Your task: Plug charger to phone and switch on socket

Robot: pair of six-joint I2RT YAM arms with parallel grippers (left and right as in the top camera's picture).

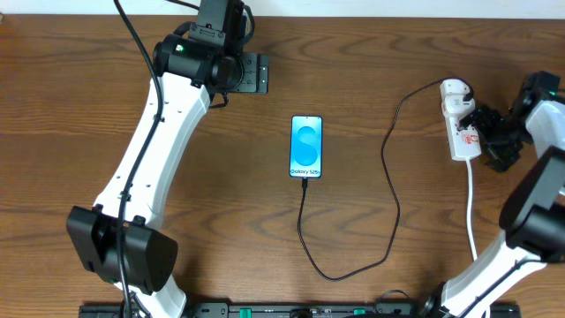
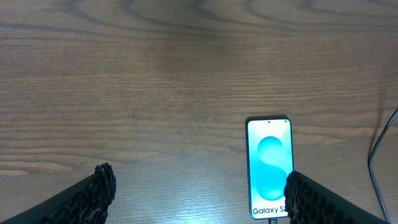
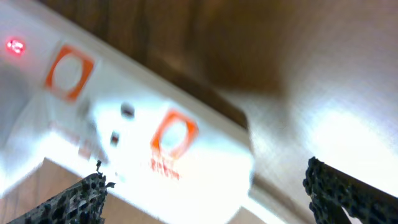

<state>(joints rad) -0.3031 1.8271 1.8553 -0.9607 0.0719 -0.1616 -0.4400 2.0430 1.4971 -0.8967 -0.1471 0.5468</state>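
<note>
socket [image 3: 143,124] | right wrist: red lamp [image 3: 15,46] glows; overhead: charger [image 1: 301,216] meets phone [image 1: 306,147]

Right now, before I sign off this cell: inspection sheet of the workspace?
Surface: brown wood-grain table.
Job's things: phone flat, screen lit; charger tip at the phone's foot, looks plugged in; socket at right, small red light lit.
Clutter: nothing seen.
Grippers: left gripper open, empty, short of the phone; right gripper open, close to the socket.
Cables: charger loops from phone to the socket's far end; white cord runs toward the near edge.
Surroundings: black rail along the near edge.
</note>
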